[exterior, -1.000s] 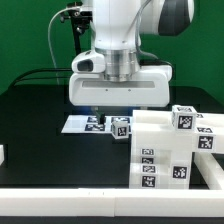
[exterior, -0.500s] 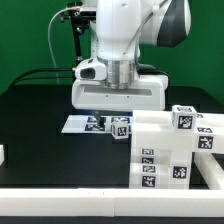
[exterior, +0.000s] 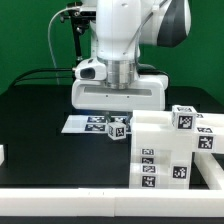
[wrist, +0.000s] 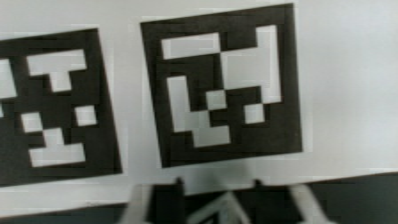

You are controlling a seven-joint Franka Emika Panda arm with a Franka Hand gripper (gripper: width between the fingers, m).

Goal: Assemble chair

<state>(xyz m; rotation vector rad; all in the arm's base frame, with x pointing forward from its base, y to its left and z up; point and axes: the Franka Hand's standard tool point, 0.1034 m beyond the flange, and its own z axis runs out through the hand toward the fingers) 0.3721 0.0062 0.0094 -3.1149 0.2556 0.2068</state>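
The chair's white tagged pieces (exterior: 165, 150) stand stacked at the exterior view's right, one block (exterior: 184, 118) on top. A small white tagged piece (exterior: 117, 128) lies tilted on the table at the marker board's front edge, just in front of my gripper (exterior: 112, 111), which hangs low over the board. In the wrist view two large black tags of the marker board (wrist: 214, 90) fill the picture. My gripper (wrist: 221, 206) shows at the edge with its fingers close together. I see nothing clearly held between them, and whether they touch the small piece is hidden.
A white rail (exterior: 60, 199) runs along the table's front edge. A small white block (exterior: 2, 154) sits at the exterior view's left edge. A green wall and a dark stand (exterior: 68, 30) are behind the arm.
The fingers have closed from wide apart. The small tagged piece has shifted slightly toward the exterior view's left and tilted. The arm has moved a short way across and down.
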